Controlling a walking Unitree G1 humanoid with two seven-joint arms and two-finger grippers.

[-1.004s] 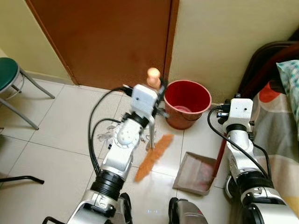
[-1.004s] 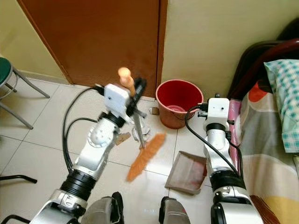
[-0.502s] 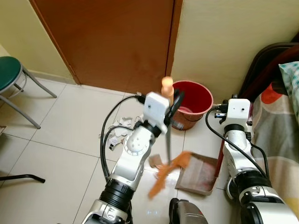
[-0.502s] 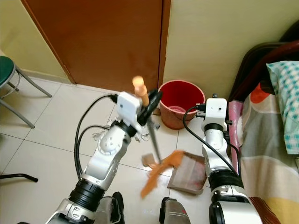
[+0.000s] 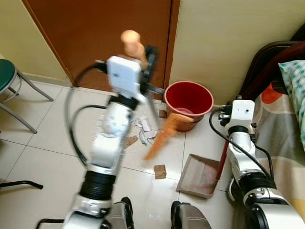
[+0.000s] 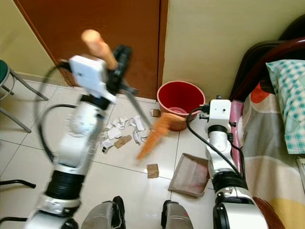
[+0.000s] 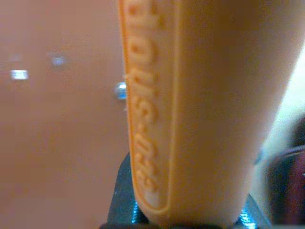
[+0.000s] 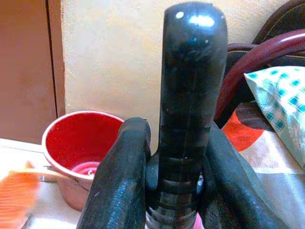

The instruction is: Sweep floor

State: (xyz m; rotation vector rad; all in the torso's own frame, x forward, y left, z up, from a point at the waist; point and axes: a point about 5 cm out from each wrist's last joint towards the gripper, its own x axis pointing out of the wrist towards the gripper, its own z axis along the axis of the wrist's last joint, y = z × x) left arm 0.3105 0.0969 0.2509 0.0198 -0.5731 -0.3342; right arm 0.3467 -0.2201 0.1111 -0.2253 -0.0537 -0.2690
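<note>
Mid-sweep — my left jaws clamp the broom (image 5: 159,136) handle, head raised near the red bucket (image 5: 189,104).
My right jaws grip the dustpan (image 5: 198,175) handle; lower, then drag paper scraps (image 6: 116,131) panward.

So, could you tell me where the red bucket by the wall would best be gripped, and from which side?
Probably the red bucket is best taken by its rim, from above: it stands upright and open-topped, so one finger could go inside and one outside. The door-side rim looks easiest, since the wall backs it and the broom head in the left gripper crosses its front.
</note>
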